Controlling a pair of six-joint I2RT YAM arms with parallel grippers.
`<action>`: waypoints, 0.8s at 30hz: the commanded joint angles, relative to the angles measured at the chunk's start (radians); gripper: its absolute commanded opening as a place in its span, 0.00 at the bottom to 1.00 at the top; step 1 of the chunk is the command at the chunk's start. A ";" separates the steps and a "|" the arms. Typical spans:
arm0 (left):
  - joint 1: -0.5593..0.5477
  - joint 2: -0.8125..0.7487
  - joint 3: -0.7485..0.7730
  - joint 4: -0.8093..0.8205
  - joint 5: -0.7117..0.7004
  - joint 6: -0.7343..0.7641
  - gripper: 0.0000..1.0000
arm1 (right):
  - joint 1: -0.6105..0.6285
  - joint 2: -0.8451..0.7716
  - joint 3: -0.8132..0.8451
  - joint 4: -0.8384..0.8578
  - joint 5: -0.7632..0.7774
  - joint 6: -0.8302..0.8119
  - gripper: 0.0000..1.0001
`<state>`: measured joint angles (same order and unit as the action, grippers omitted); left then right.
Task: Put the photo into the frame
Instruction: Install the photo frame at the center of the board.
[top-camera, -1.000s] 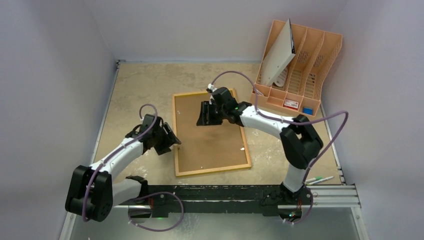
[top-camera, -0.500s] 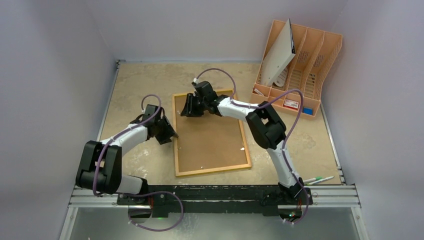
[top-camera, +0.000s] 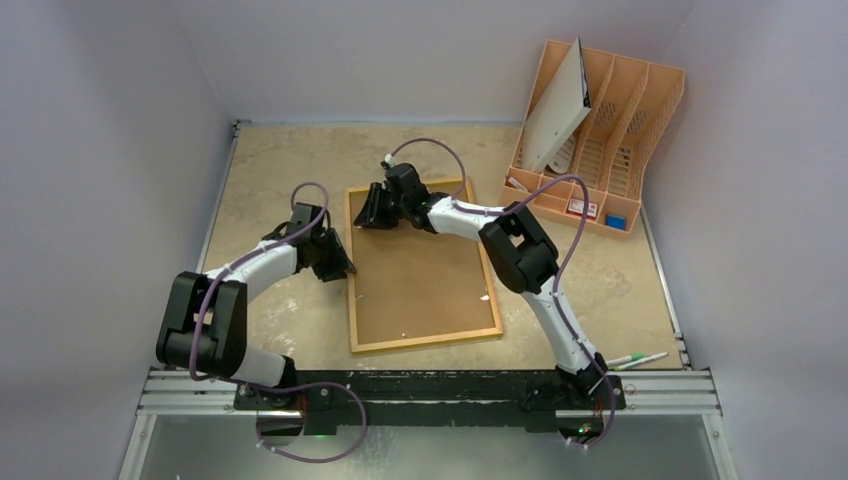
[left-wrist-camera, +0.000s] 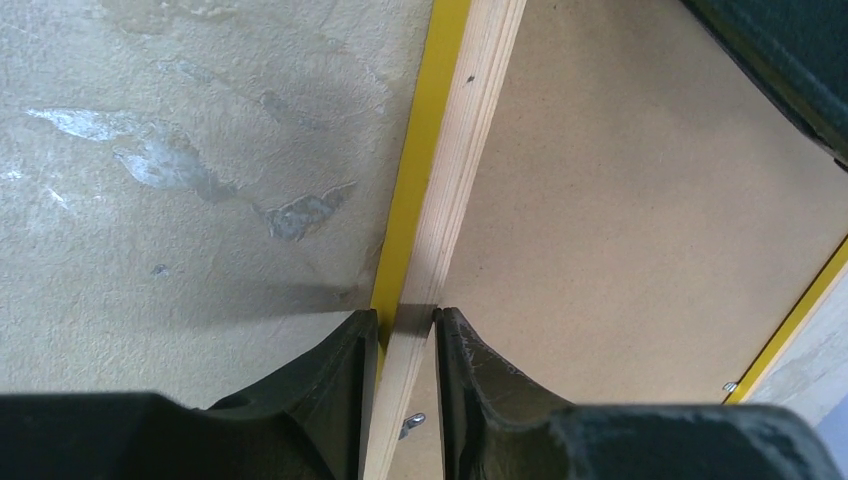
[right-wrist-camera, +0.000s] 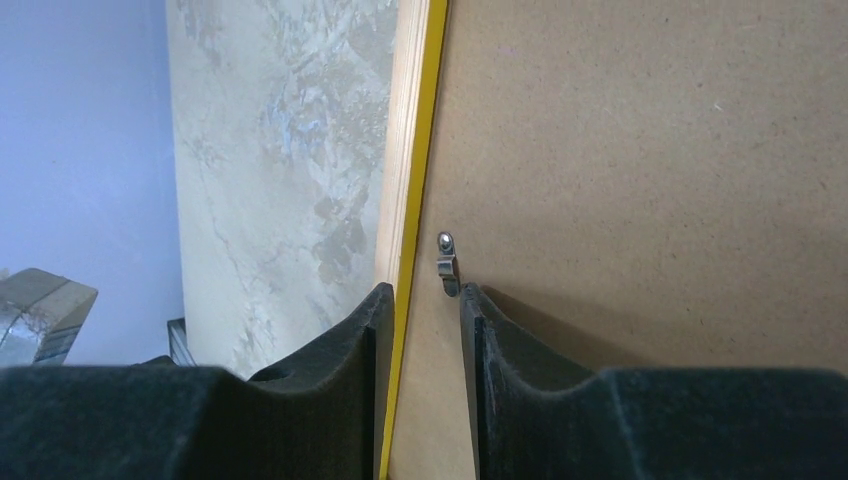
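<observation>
Top external: the frame (top-camera: 425, 340) lies back-up on the table (top-camera: 270, 160), backing board (top-camera: 420, 290) inside; probably best lifted by both arms evenly; left wrist: left gripper (left-wrist-camera: 405, 318) clamps the frame's side rail; right wrist: right gripper (right-wrist-camera: 428, 295) straddles its edge beside a clip (right-wrist-camera: 447, 262), narrowly parted, grip unclear.

— How is the light?
— Soft and even, coming from above. The overhead view is bright and sharp. Faint arm shadows lie on the table (top-camera: 270, 170) left of the frame (top-camera: 426, 340).
— And the wrist views?
— Clear too. The left gripper (left-wrist-camera: 405, 314) throws a soft dark band left of the frame. The right gripper (right-wrist-camera: 425, 292) shades the backing board (right-wrist-camera: 650, 150) right of the frame's rim. Both grippers look slightly soft up close.
</observation>
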<state>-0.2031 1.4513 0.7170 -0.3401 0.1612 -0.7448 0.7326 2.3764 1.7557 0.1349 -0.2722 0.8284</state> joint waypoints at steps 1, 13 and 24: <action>0.006 0.027 0.017 -0.023 -0.002 0.054 0.28 | -0.004 0.028 0.033 0.021 0.031 0.017 0.34; 0.007 0.035 0.012 -0.029 -0.009 0.055 0.26 | -0.001 0.070 0.028 0.058 -0.036 -0.004 0.32; 0.006 0.064 0.010 -0.034 -0.008 0.086 0.24 | -0.001 0.096 0.005 0.149 -0.119 0.012 0.30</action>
<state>-0.1986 1.4670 0.7300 -0.3489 0.1749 -0.6937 0.7197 2.4348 1.7779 0.2546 -0.3565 0.8387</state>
